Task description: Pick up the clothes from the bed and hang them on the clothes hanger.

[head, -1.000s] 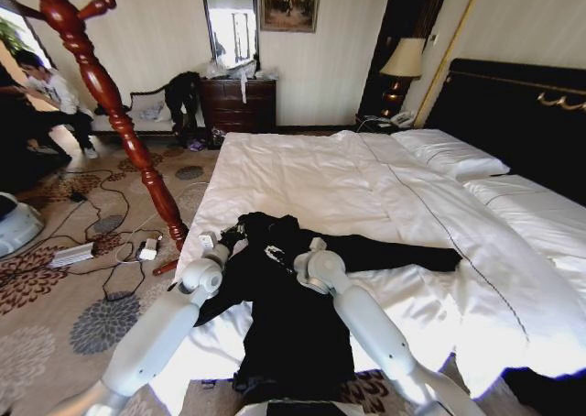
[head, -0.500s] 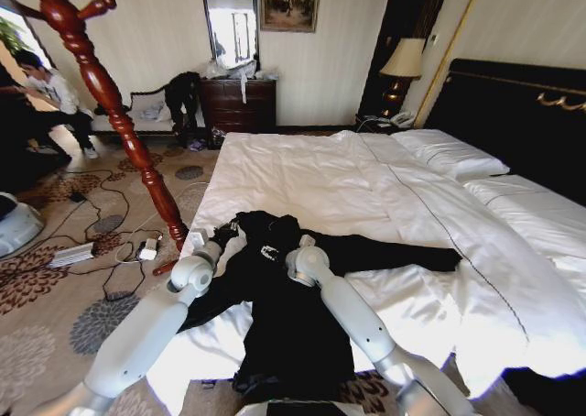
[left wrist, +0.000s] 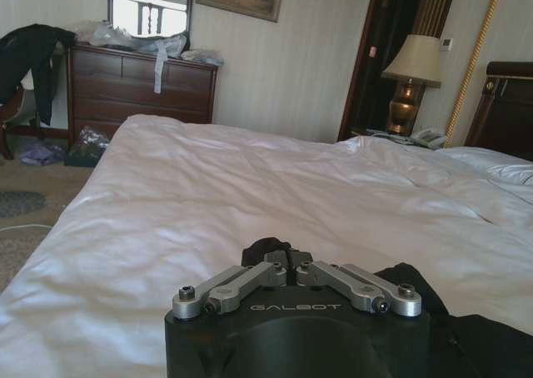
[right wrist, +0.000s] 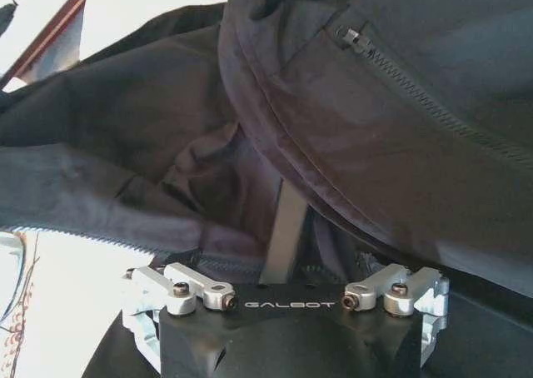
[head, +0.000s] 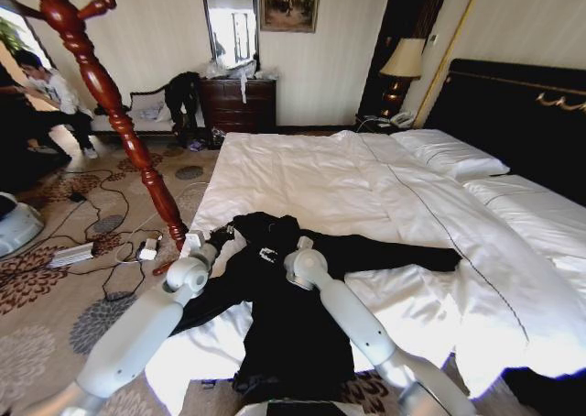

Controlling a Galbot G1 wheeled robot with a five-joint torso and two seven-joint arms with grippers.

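Hotel-style bedroom, wide white bed (head: 302,173) with the black coat (head: 284,288) spread mostly flat near the foot edge, one sleeve running out toward the headboard side. You've got only the collar end lifted yet: most of the coat lies on the linen, red-brown wooden coat stand (head: 101,86) stands bare off the bed's left corner, so full lift, carry and hang all remain. Left gripper (left wrist: 291,271) sits at the coat's collar end; in the left wrist view its fingers are drawn together, black cloth bunched right at the tips, pinched and held up off the bed. Right gripper (right wrist: 283,228) is down over the coat's chest beside the zipper (right wrist: 416,91), linkages spread wide, both fingers apart over the fabric, not clamped on anything.
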